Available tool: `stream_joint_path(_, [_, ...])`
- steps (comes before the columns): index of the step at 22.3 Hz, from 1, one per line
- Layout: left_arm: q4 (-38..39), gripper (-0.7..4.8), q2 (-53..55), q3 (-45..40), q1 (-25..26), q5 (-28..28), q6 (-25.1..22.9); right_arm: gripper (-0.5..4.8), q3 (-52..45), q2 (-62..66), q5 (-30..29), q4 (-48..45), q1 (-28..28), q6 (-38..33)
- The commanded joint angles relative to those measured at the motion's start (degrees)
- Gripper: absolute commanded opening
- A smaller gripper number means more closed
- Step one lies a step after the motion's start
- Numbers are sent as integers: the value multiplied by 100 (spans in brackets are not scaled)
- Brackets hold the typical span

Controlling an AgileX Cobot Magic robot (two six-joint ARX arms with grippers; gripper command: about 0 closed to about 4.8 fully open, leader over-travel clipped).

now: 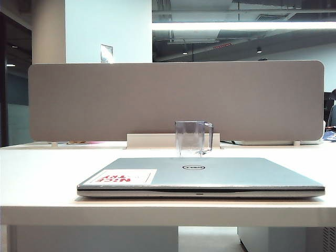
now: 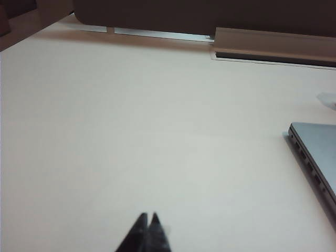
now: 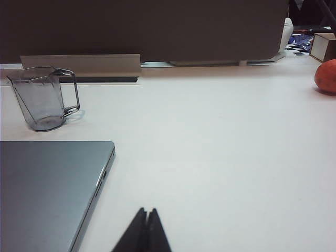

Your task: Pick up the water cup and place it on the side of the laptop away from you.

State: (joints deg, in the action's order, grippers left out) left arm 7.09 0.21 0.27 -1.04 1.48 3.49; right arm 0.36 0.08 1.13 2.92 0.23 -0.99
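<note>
Ceiling strip light [image 1: 241, 25] glows bright up top, white table [image 1: 42, 173] looks washed out, both wrist views soft and blurry.

Exterior low, frontal, wrist views flank shared laptop [image 1: 201, 176], facing partition [image 1: 176, 100]

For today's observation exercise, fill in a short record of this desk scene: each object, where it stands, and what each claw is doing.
water cup: upright on the table, beyond the laptop's far edge, handle toward the right claw's side
laptop: closed, flat on the white table
orange object: at the table's far right, partly cut off
left claw: shut, empty, beside the laptop
right claw: shut, empty, beside the laptop
</note>
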Motion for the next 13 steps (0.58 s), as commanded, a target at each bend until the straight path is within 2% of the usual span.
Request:
stream_joint_path(1, [-46,-5,2,17,-7,-22,-2,-8,-33,-9,24,136,7,17])
stream_joint_path(13, [-46,-5,2,17,-7,-22,-2,-8,-33,-9,24,184,7,17])
